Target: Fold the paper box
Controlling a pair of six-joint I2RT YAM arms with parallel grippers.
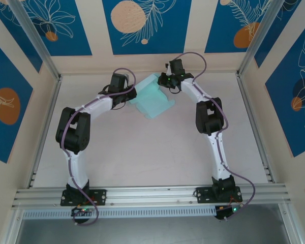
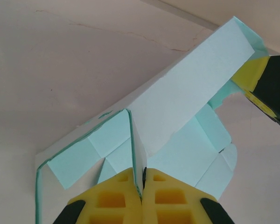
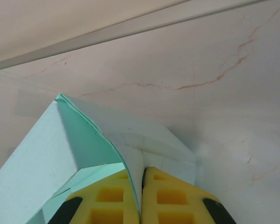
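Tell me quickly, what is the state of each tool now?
Left tool: shut on the box.
Right tool: shut on the box.

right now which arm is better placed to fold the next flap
Left, probably. The left jaws are shut on a wall of the paper box just beside the flat tabbed flaps; the right jaws pinch the raised panel's far end and can hold it.

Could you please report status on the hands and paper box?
Left hand shut on paper box. Right hand shut on it too. Box partly folded, flaps raised. No obstruction seen.
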